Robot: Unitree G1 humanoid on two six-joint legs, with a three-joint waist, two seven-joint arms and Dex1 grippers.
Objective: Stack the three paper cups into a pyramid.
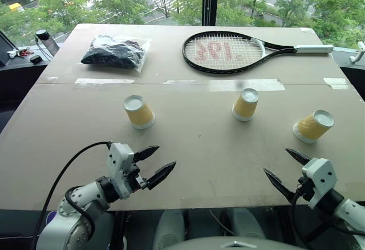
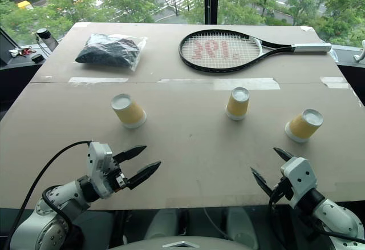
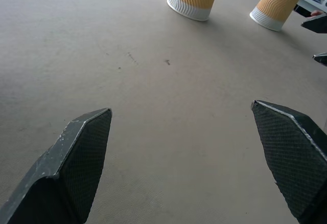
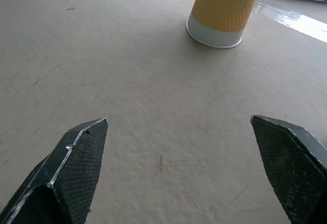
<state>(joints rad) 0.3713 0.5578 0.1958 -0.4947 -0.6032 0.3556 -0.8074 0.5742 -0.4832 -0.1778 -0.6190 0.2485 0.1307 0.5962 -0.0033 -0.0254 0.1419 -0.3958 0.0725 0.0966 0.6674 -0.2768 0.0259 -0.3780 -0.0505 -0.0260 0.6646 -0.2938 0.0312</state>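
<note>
Yellow ribbed paper cups, three of them, stand upside down in a loose row on the table [image 1: 188, 147], white bases up, well apart: left cup [image 1: 138, 111], middle cup [image 1: 246, 104], right cup [image 1: 313, 126]. Nothing is stacked, so by my read the pyramid is not begun; two cups need to go side by side, then the third on top. Head views: tabletop is a matte grey-brown board with pale tape strips across a seam. Left gripper [image 1: 152, 164] hangs near the front edge with fingers spread, nothing between them, near side of the left cup. Right gripper [image 1: 290, 170] likewise spread and empty, just short of the right cup. At the far end, well clear of the cups, lie a tennis racket [image 1: 223, 51] with black frame and white grip, and a clear plastic bag of dark stuff [image 1: 116, 52].

Left wrist view: two black cross-hatched fingertips [image 3: 76, 170] wide apart over bare board, faint scuffs on it. Two cups ahead, tapered, wavy ribs, white rims flat on the surface; which ones I cannot tell for sure.

Right wrist view: same textured black fingers [image 4: 71, 173] parted, empty. One cup ahead, probably the middle cup [image 4: 224, 9], rim flat on the table, shiny tape strip behind it.
</note>
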